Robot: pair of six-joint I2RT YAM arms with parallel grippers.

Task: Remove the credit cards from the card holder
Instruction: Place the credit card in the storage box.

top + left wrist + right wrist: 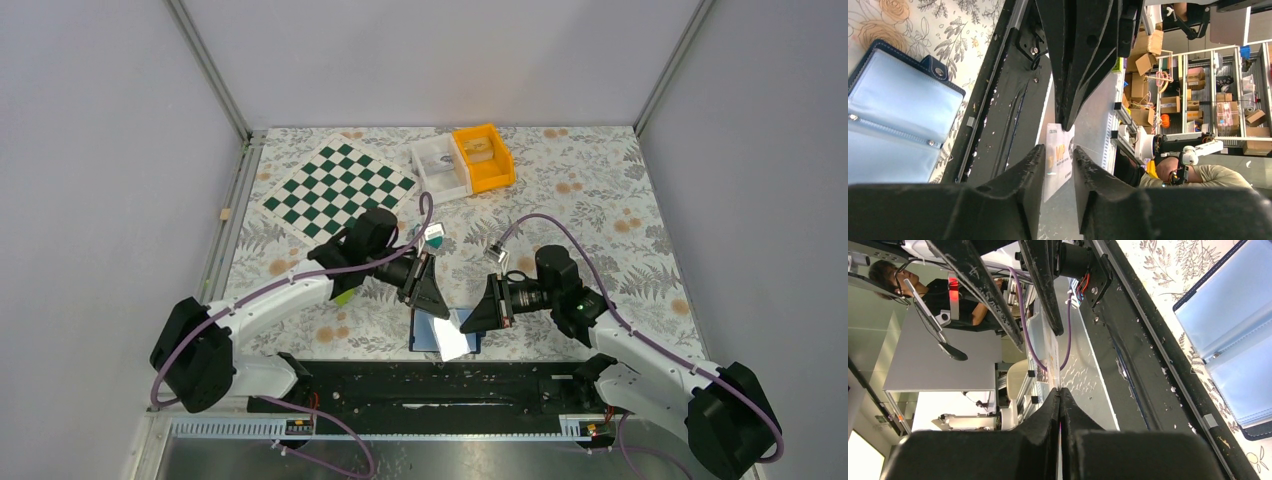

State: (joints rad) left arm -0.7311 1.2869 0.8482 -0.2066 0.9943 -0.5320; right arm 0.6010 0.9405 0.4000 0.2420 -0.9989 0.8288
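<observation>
The card holder [421,332], a navy wallet, lies open near the table's front edge, its pale blue panels up; it also shows in the left wrist view [898,115] and the right wrist view [1233,340]. A whitish credit card [453,340] marked "VIP" [1060,142] is held tilted above the wallet's right half. My right gripper [472,322] [1060,391] is shut on the card, which shows edge-on between its pads. My left gripper [436,308] [1058,149] is open, one finger on each side of the card's other end, with a gap.
A green-and-white chessboard [338,190] lies at the back left. A white bin [440,167] and an orange bin [483,157] stand at the back. A small green block [345,295] lies under the left arm. A black rail [440,385] runs along the near edge.
</observation>
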